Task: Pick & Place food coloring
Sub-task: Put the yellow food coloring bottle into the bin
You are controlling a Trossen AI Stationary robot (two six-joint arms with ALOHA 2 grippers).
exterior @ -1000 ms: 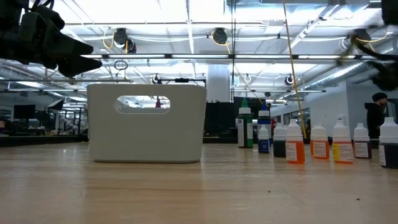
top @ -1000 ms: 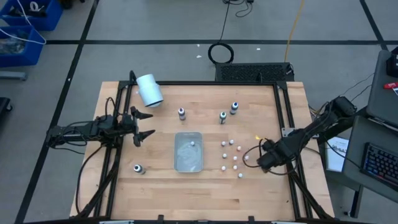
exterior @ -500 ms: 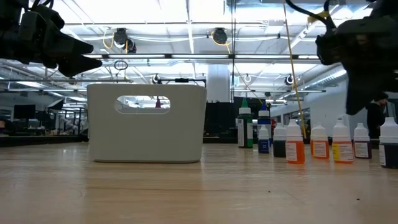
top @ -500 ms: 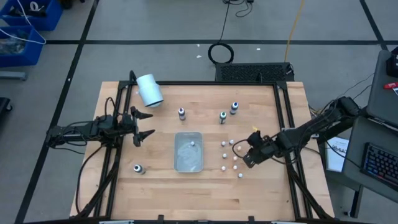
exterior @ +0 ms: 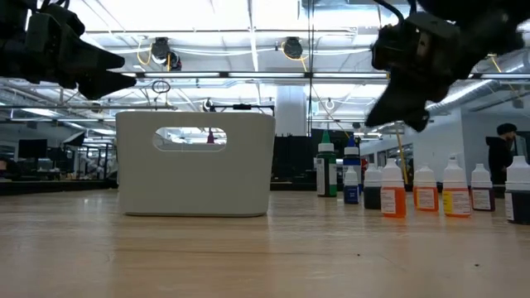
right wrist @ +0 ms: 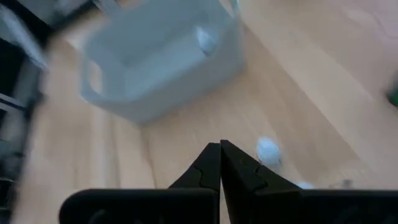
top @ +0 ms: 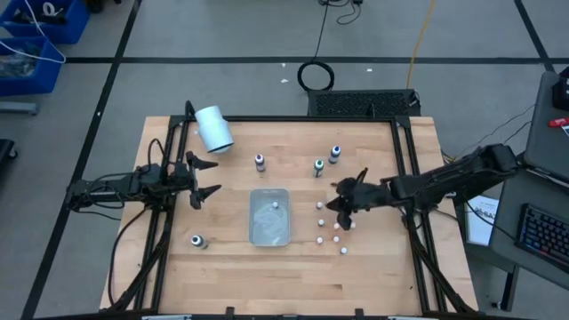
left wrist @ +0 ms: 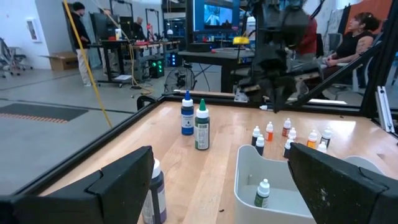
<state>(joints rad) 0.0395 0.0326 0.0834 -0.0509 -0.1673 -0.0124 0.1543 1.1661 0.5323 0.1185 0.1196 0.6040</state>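
Observation:
The food coloring bottles (top: 322, 223) stand upright in a loose cluster on the wood right of the clear tray (top: 256, 222); in the low view they form a row (exterior: 425, 192). One small bottle (top: 275, 205) stands inside the tray. My right gripper (top: 336, 203) hovers shut over the cluster's far left part, above the bottles (exterior: 383, 116); in its wrist view (right wrist: 220, 149) a white cap (right wrist: 268, 150) lies just beyond the fingertips. My left gripper (top: 206, 179) waits open near the left edge, off the table (left wrist: 217, 186).
Taller bottles stand apart on the table: three on the far half (top: 260, 162) (top: 318, 167) (top: 335, 154) and one near the left front (top: 196, 241). A big white cylinder (top: 213, 129) lies at the far left corner. People show in the room behind.
My right gripper has swung from the table's right edge toward the left and slightly toward the far edge, arriving over the small bottle cluster and coming into the low view from the right. The bottles and tray have stayed where they were.

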